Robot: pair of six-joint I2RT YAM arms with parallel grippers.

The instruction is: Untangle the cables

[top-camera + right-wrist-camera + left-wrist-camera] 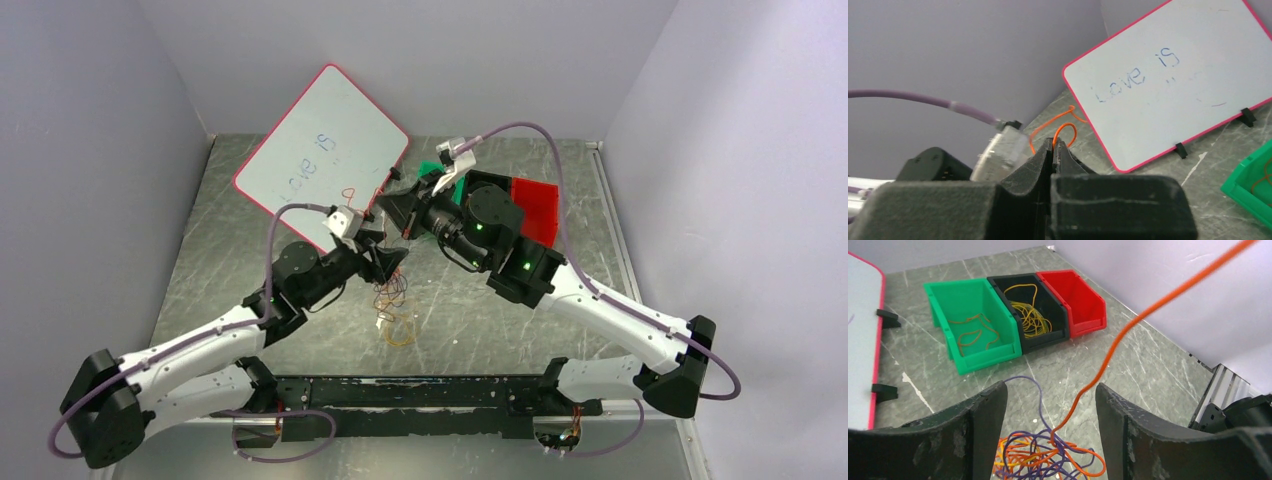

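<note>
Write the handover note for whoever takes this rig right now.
Right end effector: shut on an orange cable, which runs taut up from the pile.
Left end effector: open, with a finger on either side of the tangle and gripping nothing.
Things: the tangle of orange and purple cables lies on the table. The green bin holds orange loops, the black bin holds yellow ones, and the red bin looks empty.
Done: some cables are sorted into bins.
Left: free the held orange cable from the tangle, then separate the rest.

The whiteboard [1168, 85] bears handwritten "Love is".
</note>
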